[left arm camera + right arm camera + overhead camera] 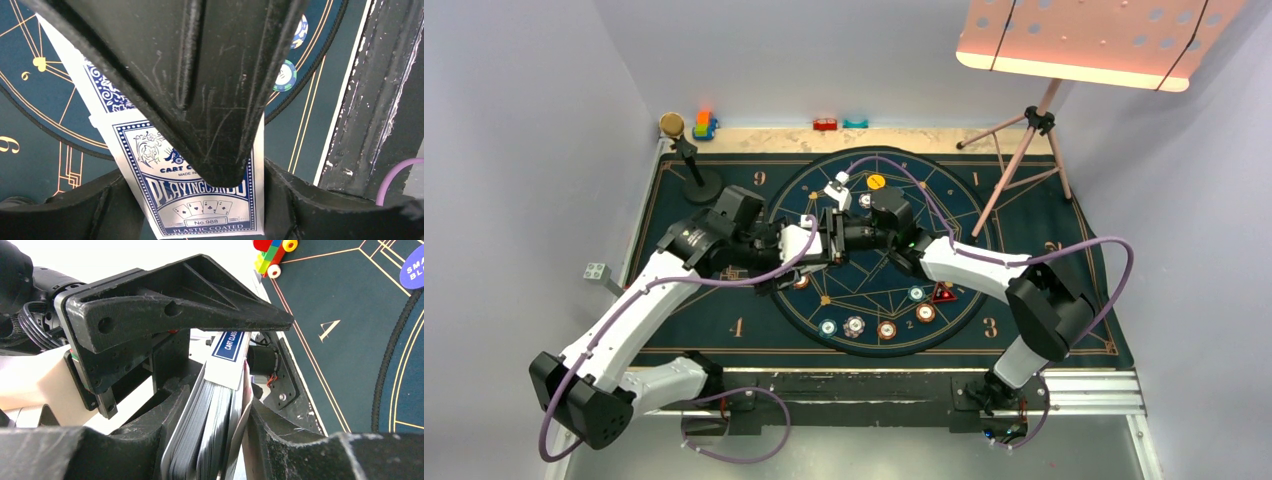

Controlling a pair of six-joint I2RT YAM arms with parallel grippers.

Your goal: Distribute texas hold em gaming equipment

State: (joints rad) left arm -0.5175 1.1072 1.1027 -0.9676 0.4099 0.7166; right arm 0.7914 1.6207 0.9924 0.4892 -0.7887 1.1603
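Unboxing step, above the left part of the round mat: right gripper clamps the deck of cards; left gripper pinches narrow on the card box; next, we judge, a straight pull apart, keeping the cards squared.

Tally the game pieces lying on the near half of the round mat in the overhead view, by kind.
Chips: 6, the last one partly hidden at the left
Red triangular marker: 1
Total: 7
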